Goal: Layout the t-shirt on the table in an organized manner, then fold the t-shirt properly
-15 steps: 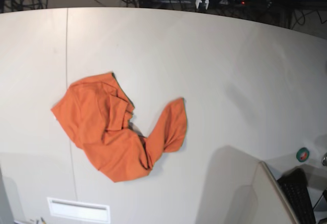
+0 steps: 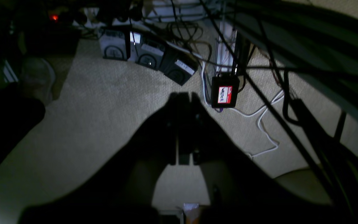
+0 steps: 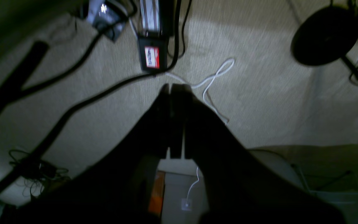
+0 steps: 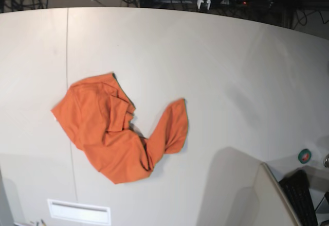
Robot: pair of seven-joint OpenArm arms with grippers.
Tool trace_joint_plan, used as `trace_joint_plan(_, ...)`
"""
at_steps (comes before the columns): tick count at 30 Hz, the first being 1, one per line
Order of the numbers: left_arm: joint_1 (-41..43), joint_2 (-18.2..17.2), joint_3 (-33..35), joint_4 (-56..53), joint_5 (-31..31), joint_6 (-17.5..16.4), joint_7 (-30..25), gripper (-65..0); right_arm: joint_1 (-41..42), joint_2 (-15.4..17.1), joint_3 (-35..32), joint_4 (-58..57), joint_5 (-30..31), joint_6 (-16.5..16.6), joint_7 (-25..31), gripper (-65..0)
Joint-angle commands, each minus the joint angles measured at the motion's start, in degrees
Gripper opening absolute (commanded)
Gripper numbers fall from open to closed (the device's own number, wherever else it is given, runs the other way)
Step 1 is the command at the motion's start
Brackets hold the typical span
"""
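Shirt (image 4: 119, 132) lies crumpled left of centre on table (image 4: 231, 71), long axis diagonal, nearer right arm's side; left gripper (image 2: 183, 95) and right gripper (image 3: 176, 87), both pressed together, face floor.

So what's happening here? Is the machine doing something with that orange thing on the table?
Nothing is handling it yet. A plain bright orange cloth t-shirt lies crumpled in a heap on the large off-white table, neither spread out nor folded. Neither arm shows over the table in the base view. The wrist cameras show the left gripper and the right gripper both shut, empty, pointing at the carpeted floor.
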Motion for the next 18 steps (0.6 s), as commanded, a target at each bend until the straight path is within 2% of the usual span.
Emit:
trace_joint_plan(1, 0.2, 0.0, 0.0, 0.1, -0.1, 0.2, 0.2, -62.5, -0.5, 0.7, 0.1, -0.1, 0.0, 0.3, 0.0, -65.0)
trace_joint_plan(6, 0.3, 0.2, 0.5, 0.1, -0.1, 0.2, 0.3, -36.9, -1.2, 1.1, 0.2, 0.0, 0.1, 0.3, 0.2, -65.0)
trace_joint_plan(7, 0.7, 0.2, 0.5, 0.2, -0.1, 0.2, 0.3, -36.2, -1.3, 1.1, 0.2, 0.0, 0.1, 0.3, 0.3, -65.0)
trace_joint_plan(8, 1.1, 0.2, 0.5, 0.6, -0.1, 0.2, 0.1, -38.3, -1.3, 1.1, 0.1, 0.0, 0.1, 0.3, 0.3, -65.0)
trace_joint_plan(9, 1.3, 0.2, 0.5, 0.6, -0.1, 0.2, -0.1, -43.4, -1.4, 1.1, 0.0, 0.0, 0.0, 0.3, 0.3, -65.0)
trace_joint_plan(11, 1.4, 0.2, 0.2, 0.6, -0.1, 0.2, -0.1, -60.7, -1.6, 1.1, -0.1, 0.0, -0.1, 0.3, 0.3, -65.0)
trace_joint_plan(12, 1.4, 0.2, 0.1, 0.5, -0.1, 0.2, 0.0, -65.0, -1.6, 1.1, -0.1, 0.0, -0.1, 0.3, 0.3, -65.0)
trace_joint_plan(18, 1.5, 0.0, 0.6, 0.2, 0.3, 0.2, 0.4, -65.0, -1.6, 1.2, -0.1, 0.0, -0.2, 0.3, 0.0, -65.0)
